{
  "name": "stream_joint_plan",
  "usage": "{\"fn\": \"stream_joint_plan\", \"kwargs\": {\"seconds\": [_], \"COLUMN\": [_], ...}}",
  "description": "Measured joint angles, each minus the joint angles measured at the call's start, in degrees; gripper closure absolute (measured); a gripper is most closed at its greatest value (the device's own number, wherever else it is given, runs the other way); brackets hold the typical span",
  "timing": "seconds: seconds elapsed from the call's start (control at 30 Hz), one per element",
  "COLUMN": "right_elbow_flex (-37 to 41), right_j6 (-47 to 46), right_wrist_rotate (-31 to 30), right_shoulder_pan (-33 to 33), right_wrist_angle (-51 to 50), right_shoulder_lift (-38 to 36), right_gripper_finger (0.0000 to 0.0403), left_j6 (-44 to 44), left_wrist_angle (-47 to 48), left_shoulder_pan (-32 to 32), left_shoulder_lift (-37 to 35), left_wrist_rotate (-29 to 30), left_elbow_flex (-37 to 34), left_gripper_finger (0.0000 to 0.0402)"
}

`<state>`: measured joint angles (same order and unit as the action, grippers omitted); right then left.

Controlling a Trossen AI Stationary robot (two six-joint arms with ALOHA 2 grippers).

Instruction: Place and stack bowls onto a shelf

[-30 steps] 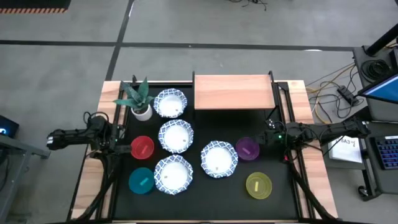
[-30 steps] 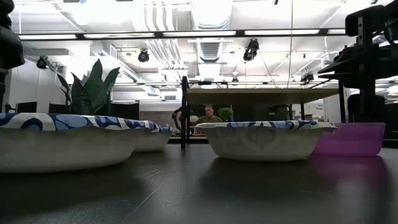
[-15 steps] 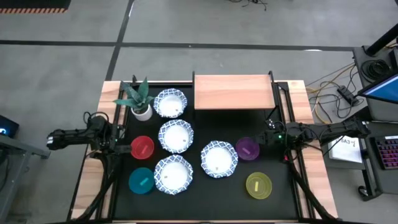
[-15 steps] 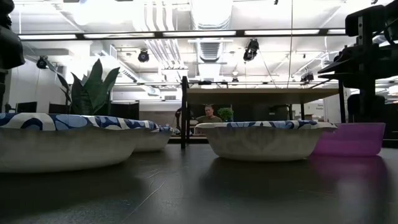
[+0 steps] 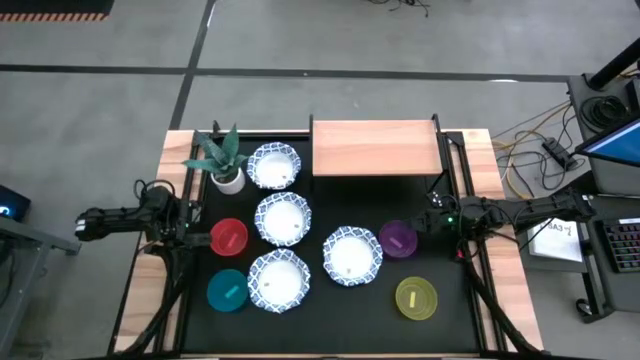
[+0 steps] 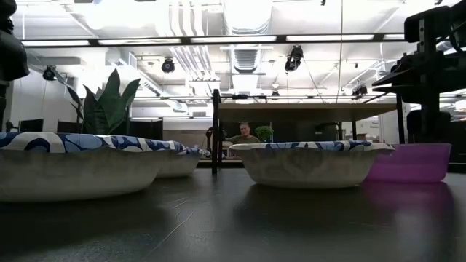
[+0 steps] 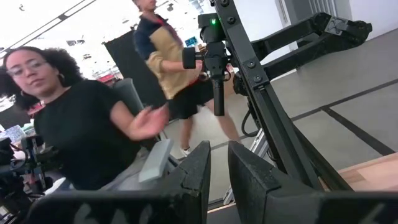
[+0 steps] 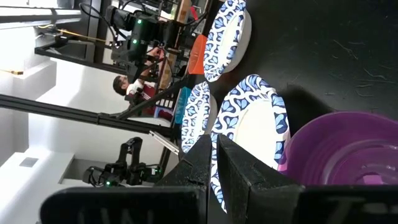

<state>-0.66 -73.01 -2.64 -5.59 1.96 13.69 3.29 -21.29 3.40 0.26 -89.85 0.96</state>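
On the black worktop (image 5: 455,300), nothing has shifted over the last second: all eight bowls lie where they were and neither arm has moved, so the task has not begun. The shelf (image 5: 375,148) stands at the far edge, right of centre, with nothing on it. Four patterned white bowls (image 5: 283,219) occupy the centre of the worktop; the red bowl (image 5: 229,237) and teal bowl (image 5: 227,290) lie to the left, the purple bowl (image 5: 398,239) and yellow-green bowl (image 5: 416,298) to the right. A potted plant (image 5: 222,158) stands at the far left. The left gripper (image 5: 186,225) waits just left of the red bowl, its jaws slightly apart and holding nothing. The right gripper (image 5: 432,222) rests just right of the purple bowl, its jaws nearly together and empty. By proximity, the purple bowl is the likely first pick.
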Motion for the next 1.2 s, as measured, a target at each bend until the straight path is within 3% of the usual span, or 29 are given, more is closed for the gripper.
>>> {"fn": "stream_joint_plan", "kwargs": {"seconds": [0.33,0.47,0.57,0.63,0.7,0.83,0.9,1.0,1.2], "right_elbow_flex": [-0.01,-0.01,-0.01,-0.01,-0.01,-0.01,-0.01,-0.01,-0.01], "right_j6": [0.69,14.58,20.18,20.58,20.57,22.24,27.66,34.49,44.30], "right_wrist_rotate": [-3.84,-3.56,-8.99,-13.52,-17.20,-20.99,-21.59,-21.63,-21.60], "right_shoulder_pan": [0.01,0.01,0.01,0.01,0.01,0.01,0.01,0.01,0.01], "right_wrist_angle": [0.19,-0.03,0.75,1.17,1.42,3.96,8.82,17.98,30.07], "right_shoulder_lift": [0.00,0.00,-0.02,0.00,0.24,1.08,1.76,3.52,7.30], "right_gripper_finger": [0.0387,0.0387,0.0387,0.0387,0.0387,0.0387,0.0387,0.0387,0.0387], "left_j6": [0.00,0.31,1.38,5.80,16.46,31.42,35.50,41.38,25.94], "left_wrist_angle": [-0.01,-0.08,-0.94,-2.71,-3.57,-3.60,-3.60,-3.70,-14.48], "left_shoulder_pan": [0.01,0.01,0.00,0.00,-0.02,-0.03,-0.03,-0.10,-0.44], "left_shoulder_lift": [-0.01,0.01,-0.01,-0.01,-0.01,0.66,1.56,3.63,12.59], "left_wrist_rotate": [0.00,0.03,0.19,0.69,2.41,3.92,8.89,25.93,52.19], "left_elbow_flex": [-0.01,0.01,-0.01,-0.01,-0.01,-0.01,-0.01,-0.01,-0.01], "left_gripper_finger": [0.0362,0.0362,0.0362,0.0362,0.0362,0.0362,0.0362,0.0362,0.0362]}}
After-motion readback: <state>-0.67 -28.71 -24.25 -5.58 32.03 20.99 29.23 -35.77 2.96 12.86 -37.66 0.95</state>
